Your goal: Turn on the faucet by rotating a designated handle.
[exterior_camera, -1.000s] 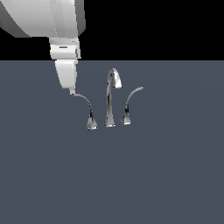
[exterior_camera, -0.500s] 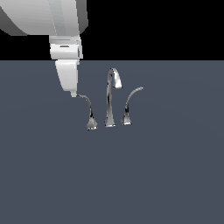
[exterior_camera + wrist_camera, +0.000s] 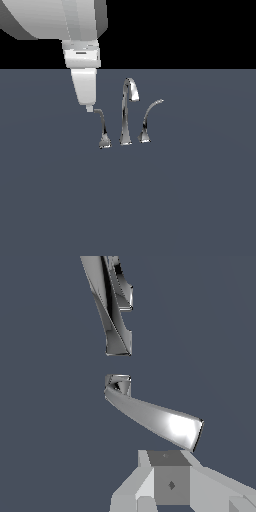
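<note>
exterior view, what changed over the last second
The end effector edged toward the exterior view's right, and the tip of the handle it touches swung that way with it. The spout and the shorter lever stayed put.

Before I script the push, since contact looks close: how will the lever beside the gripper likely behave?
The handle looks like thin, rigid chrome, so probably stiff and slippery. It rises from a flared base, so it likely swings rather than tips. The gripper sits at its end.

Gripper (image 3: 89,107): sits lower and farther toward the exterior view's right than a second ago, its tip at the lever's free end.
Handle (image 3: 101,125): its tip is swung rightward, so the lever looks shorter and more upright.
</note>
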